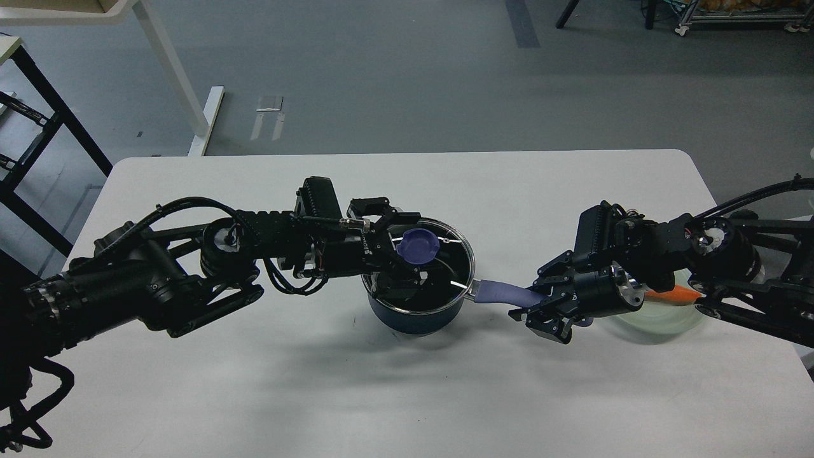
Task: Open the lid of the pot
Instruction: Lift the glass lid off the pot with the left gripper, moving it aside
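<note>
— Where does the head view look from?
— From above the near edge of the white counter (254, 394), facing forward and down.
— How close?
— Fairly near: both arms enter from the sides, and grey floor (407, 76) fills the top beyond.

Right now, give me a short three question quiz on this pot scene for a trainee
1. True or false: the pot lid lies flat on the table beside the pot.
2. Which gripper is at the pot's handle? A) left B) right
3. Fill in: the left gripper is at the lid's purple-blue ____.

Key: 1 false, it sits on the pot. 2 B, the right gripper. 3 knob.
</note>
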